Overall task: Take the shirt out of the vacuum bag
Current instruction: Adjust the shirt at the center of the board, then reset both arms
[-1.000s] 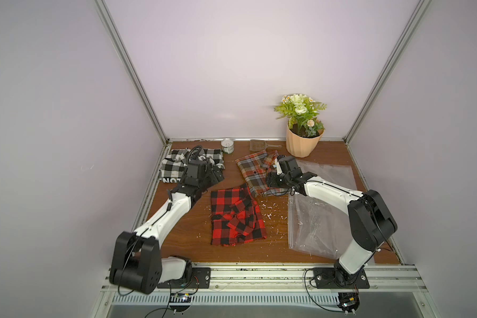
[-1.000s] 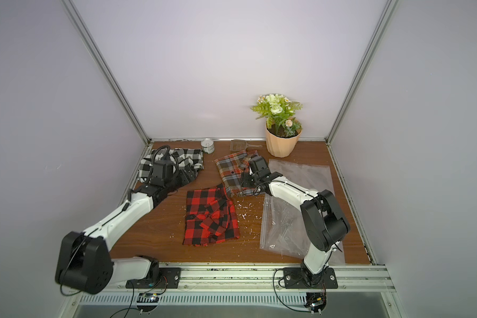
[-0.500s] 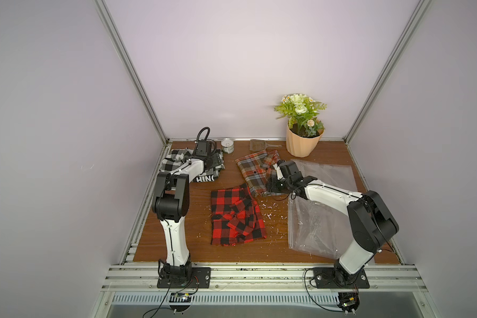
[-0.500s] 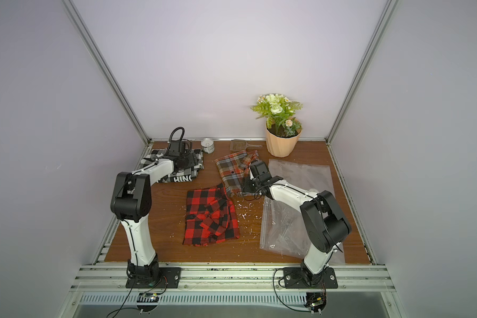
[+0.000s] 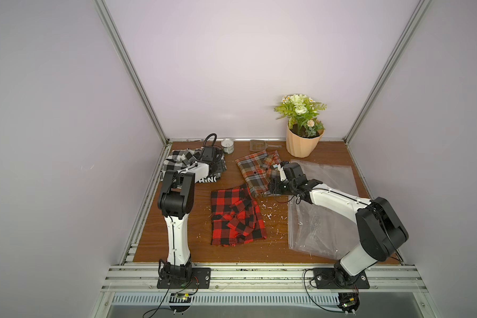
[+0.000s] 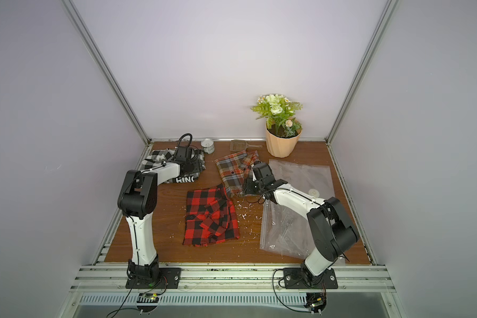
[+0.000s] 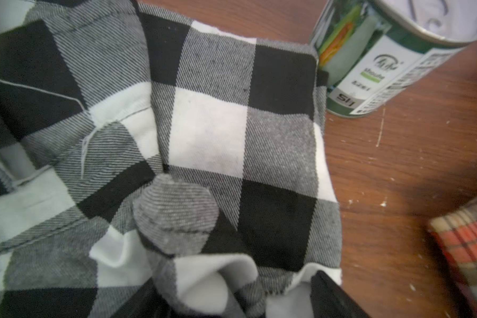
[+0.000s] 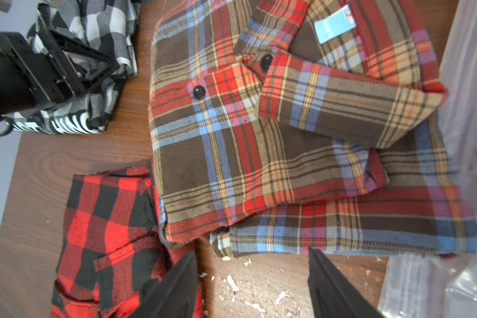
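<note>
While the right gripper (image 8: pixel 252 289) hangs low over the middle of the tabletop (image 5: pixel 193 198), its fingers (image 8: pixel 333 289) stand wide apart. Only bare wood and white flakes (image 8: pixel 232 283) lie between them, and they hold nothing. They sit just beside the near hem of the brown plaid shirt (image 8: pixel 232 137).

That shirt lies folded on the wood, outside the vacuum bag (image 5: pixel 309 228). Its right edge lies against the clear plastic; whether it overlaps the bag is hard to tell. The bag lies flat along the right edge of the tabletop, and the right arm hides part of it. In a top view its round white valve (image 6: pixel 313 192) shows just beside the arm.

At the far left corner the left gripper (image 7: pixel 240 300) is down on the black-and-white check shirt (image 7: pixel 204 124). One black finger (image 7: pixel 331 294) shows clearly, and cloth mostly buries the other. They stand apart with folds bunched between them, and I cannot tell whether they pinch the cloth.

A tin can (image 7: pixel 369 68) stands just beside that shirt, cut off by the frame. A red-and-black check shirt (image 5: pixel 236 217) lies mid-tabletop, toward the near edge.
</note>
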